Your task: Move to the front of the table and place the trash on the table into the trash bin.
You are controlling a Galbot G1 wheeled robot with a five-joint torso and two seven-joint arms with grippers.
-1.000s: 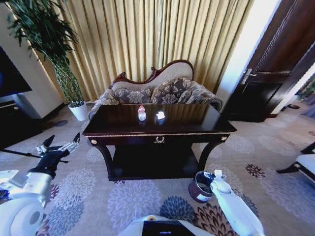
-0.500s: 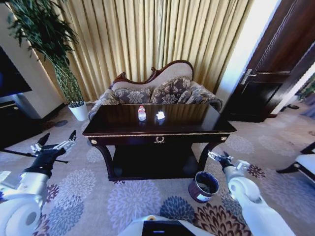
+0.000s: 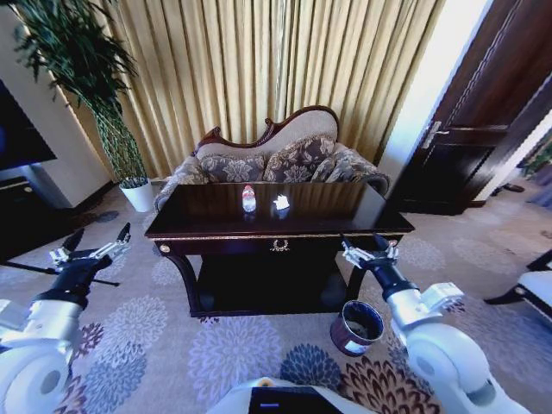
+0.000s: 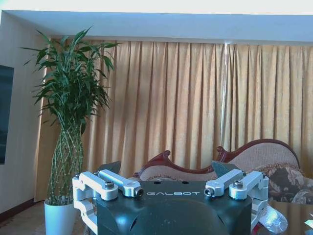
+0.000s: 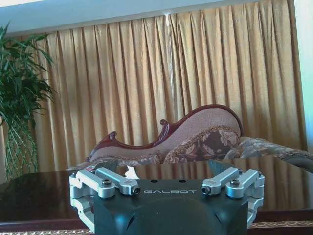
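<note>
While the bottle [image 3: 248,198] and the crumpled paper [image 3: 281,202] lie side by side on the table [image 3: 345,216], the right gripper [image 3: 369,248] is held spread at its front edge, above the bin [image 3: 355,328]. The left gripper [image 3: 89,248] is held spread beyond the table's left end.

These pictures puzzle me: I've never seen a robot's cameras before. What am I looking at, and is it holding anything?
The wide picture comes from the robot's head, looking down at a dark table. Its two arms reach forward: the left gripper out past the table's left end, the right gripper at the table's front edge. Both are open and hold nothing. The other two pictures come from cameras on each wrist, so the metal fingers fill the foreground. On the table stand a small bottle and some crumpled paper. A trash bin sits on the carpet near the table's right leg.
</note>
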